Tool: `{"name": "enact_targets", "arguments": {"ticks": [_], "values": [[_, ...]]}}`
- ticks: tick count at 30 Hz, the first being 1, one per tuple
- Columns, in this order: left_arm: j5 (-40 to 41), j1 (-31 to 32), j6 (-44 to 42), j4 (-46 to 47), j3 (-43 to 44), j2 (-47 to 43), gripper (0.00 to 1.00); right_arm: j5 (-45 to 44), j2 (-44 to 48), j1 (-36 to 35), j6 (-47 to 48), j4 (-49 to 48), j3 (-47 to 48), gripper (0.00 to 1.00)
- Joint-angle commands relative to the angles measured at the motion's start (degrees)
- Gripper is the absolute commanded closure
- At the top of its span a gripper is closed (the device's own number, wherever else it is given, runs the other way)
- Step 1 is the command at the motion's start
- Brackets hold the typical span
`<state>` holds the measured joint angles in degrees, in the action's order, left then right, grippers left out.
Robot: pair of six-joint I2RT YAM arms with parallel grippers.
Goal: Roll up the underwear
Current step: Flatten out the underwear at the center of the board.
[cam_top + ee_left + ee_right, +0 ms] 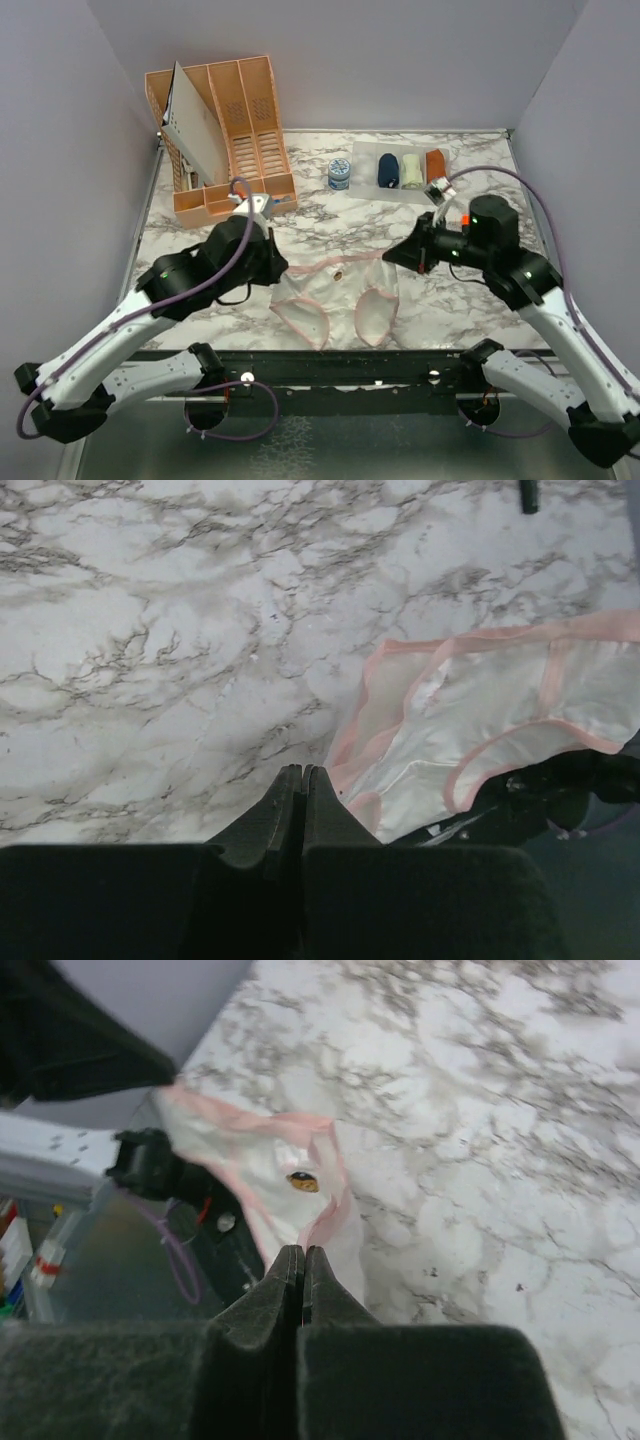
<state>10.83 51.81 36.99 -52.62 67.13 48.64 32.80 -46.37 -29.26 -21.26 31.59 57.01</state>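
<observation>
1. Three rolled cloth bundles lie side by side at the far edge of the marble table (330,225): a navy roll (388,170), a cream roll (411,171) and a rust-orange roll (435,164). All three sit in a clear plastic box.
2. One small blue-and-white jar (340,175) stands just left of that box.
3. One peach slotted organizer (255,110) sits at the far left, with a pale perforated panel (195,125) leaning in it.
4. None of these items lies between the grippers and the cloth; all are well apart from it.
5. The whitish-pink underwear (375,305) hangs unrolled in the air above the front part of the table, between the two grippers.
6. Its cloth is thin and glossy with pink edging. The waistband is stretched across the far side and two lobes point toward the arm bases. A small amber spot (303,1182) shows on the waistband.
7. The left gripper (302,772) has its fingers pressed together. The cloth edge lies just beside its tips; whether any cloth is pinched cannot be told.
8. The right gripper (303,1250) is clenched, with the pink edging running into its tips.
</observation>
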Motion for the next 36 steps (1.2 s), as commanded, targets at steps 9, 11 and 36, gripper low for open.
{"name": "enact_targets", "arguments": {"ticks": [9,11,36], "values": [[15.38,-9.45,-4.82,21.15,-10.77,28.86,1.0,-30.33,-38.72,0.34,1.7,-10.52,0.0,0.99],[15.55,-10.88,-6.08,25.92,-12.16,30.46,1.0,-31.24,-42.78,0.32,2.65,-11.54,1.95,1.0],[-4.69,-19.73,-14.66,33.65,-12.3,29.23,0.18,-14.87,-43.54,0.43,1.32,-21.6,1.28,0.44]]}}
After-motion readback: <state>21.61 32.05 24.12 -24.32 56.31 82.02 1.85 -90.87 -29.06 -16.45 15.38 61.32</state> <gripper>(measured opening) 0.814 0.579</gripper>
